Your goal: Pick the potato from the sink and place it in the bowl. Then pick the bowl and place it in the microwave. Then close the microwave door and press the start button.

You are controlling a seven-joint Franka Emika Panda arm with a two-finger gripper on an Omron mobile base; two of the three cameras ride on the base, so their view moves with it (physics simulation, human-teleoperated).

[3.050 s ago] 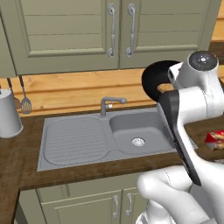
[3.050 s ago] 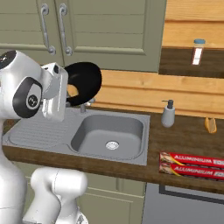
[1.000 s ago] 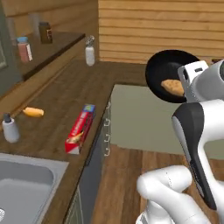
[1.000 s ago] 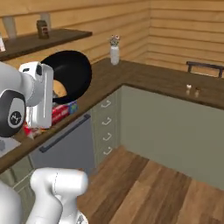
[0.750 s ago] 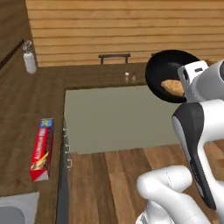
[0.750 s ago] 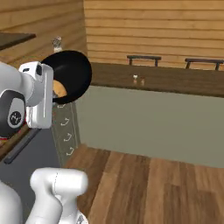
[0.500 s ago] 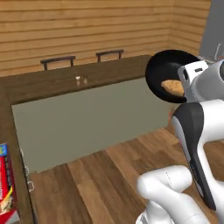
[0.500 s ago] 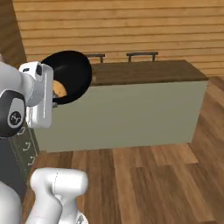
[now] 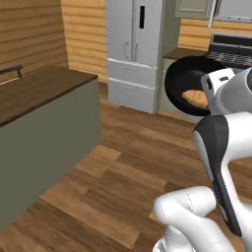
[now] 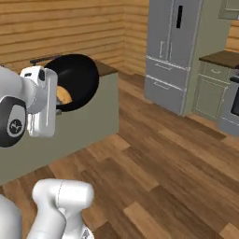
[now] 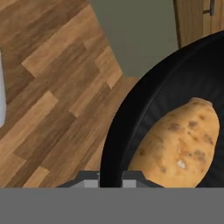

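Your gripper [image 11: 110, 179] pinches the rim of the bowl [image 9: 189, 83], carried high over the wood floor [image 10: 163, 158] with the potato [image 11: 181, 142] inside. Step 2 of the task appears underway: next, find the microwave and set the bowl in.

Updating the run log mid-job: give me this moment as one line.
phase: carrying | fingers: clamped on bowl rim | potato: inside bowl | surroundings: wood floor, fridge

Hand [image 11: 110, 179] raised, clamped on bowl [image 11: 144, 100] rim
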